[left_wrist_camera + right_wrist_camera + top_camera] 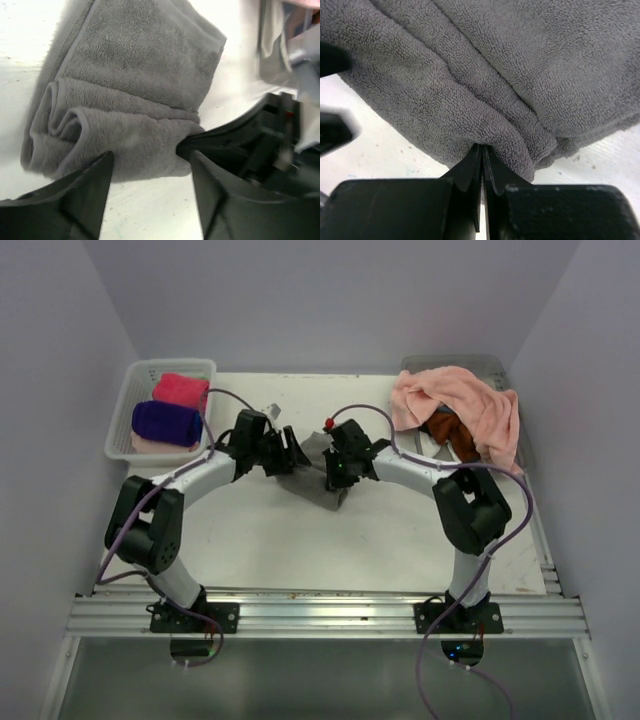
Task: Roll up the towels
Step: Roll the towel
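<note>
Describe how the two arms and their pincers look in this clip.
Both arms have white tubular links joined by chunky black joints: left arm, right arm. A lilac cable loops along each. The left pincer and right pincer have matte black, tapering fingers. A small red knob sits near the right wrist.

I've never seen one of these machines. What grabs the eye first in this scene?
Mid-table lies a partly rolled grey towel: the right gripper pinches its edge shut, while the left gripper stands open beside it. Then colour: a salmon pink towel heaped at the far right corner, and a white basket at far left holding a purple roll and a hot pink roll.
</note>
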You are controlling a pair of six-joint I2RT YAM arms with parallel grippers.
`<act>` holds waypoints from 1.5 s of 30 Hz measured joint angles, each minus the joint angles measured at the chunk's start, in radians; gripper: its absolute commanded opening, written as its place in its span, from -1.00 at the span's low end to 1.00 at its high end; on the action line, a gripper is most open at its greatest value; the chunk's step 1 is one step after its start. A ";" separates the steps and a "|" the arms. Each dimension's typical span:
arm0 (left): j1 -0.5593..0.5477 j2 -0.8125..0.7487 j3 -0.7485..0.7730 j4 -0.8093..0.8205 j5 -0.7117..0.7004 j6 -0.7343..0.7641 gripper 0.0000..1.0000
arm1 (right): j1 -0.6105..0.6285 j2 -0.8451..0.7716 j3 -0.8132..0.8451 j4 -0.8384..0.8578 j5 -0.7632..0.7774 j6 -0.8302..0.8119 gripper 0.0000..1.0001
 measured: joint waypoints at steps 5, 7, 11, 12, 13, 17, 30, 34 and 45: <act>0.000 -0.113 -0.002 -0.058 -0.090 -0.006 0.72 | -0.033 0.036 0.024 0.008 -0.092 0.017 -0.93; 0.001 -0.151 -0.021 -0.067 -0.116 -0.010 0.75 | -0.040 0.040 0.025 0.011 -0.115 0.024 -0.93; 0.001 -0.198 -0.101 -0.069 -0.145 -0.042 0.82 | -0.055 0.048 0.025 0.016 -0.157 0.037 -0.93; 0.001 -0.200 -0.125 -0.069 -0.150 -0.056 0.82 | -0.058 0.049 0.025 0.017 -0.167 0.040 -0.93; 0.002 -0.200 -0.148 -0.065 -0.153 -0.071 0.82 | -0.061 0.050 0.025 0.019 -0.176 0.043 -0.93; 0.001 -0.176 -0.223 -0.027 -0.156 -0.138 0.86 | -0.066 0.055 0.025 0.027 -0.196 0.051 -0.94; 0.001 -0.100 -0.349 0.274 -0.156 -0.307 0.85 | -0.066 0.053 0.020 0.034 -0.200 0.054 -0.94; 0.001 -0.115 -0.397 0.360 -0.163 -0.349 0.99 | -0.066 0.053 0.020 0.035 -0.200 0.056 -0.94; 0.001 -0.071 -0.370 0.401 -0.219 -0.422 0.89 | -0.066 0.049 0.016 0.038 -0.200 0.061 -0.94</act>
